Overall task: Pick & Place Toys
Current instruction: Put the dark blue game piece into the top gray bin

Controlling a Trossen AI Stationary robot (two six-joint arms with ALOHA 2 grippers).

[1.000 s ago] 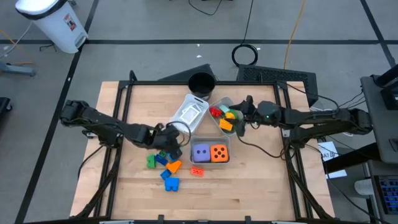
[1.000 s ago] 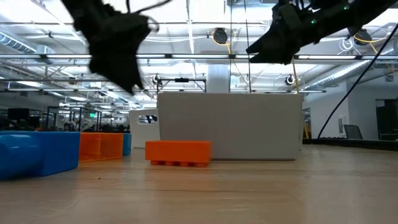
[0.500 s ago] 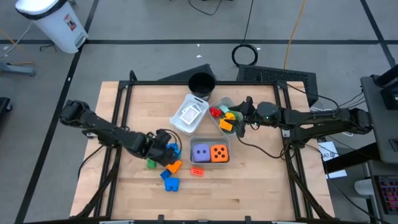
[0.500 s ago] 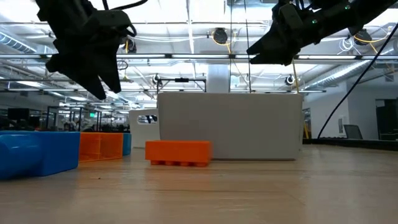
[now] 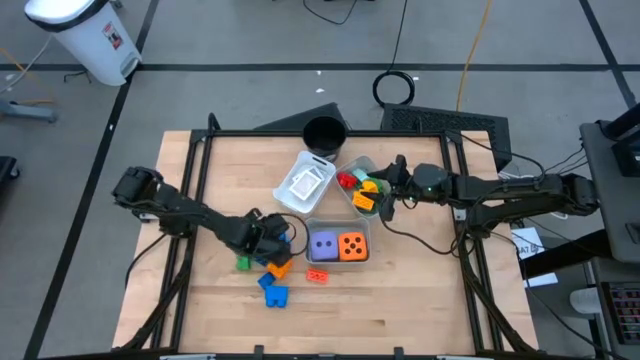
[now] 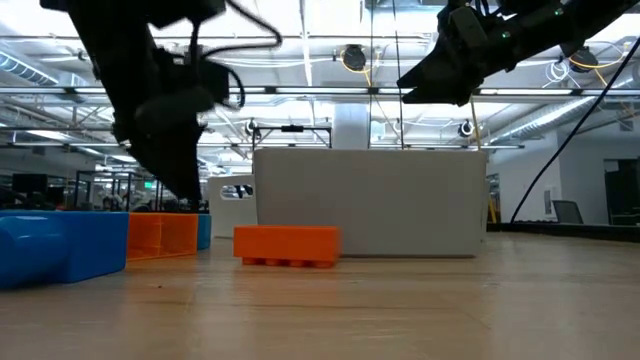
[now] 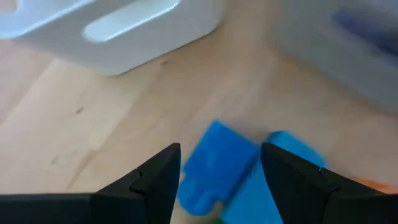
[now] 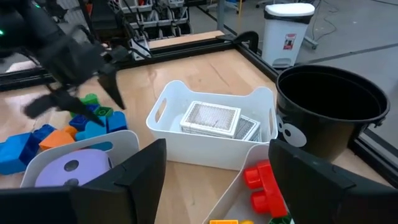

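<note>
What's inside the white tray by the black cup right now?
The white tray holds flat square tiles, at least two, stacked and overlapping. The top tile hides most of the one below, so anything under them, and the exact count, can't be seen. No blocks show in it.

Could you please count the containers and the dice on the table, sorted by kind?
Trays: 3 (white tray with tiles, block tray, dice tray)
Black cup: 1
Dice: 2 (purple die, orange die)
Total: 6
</note>
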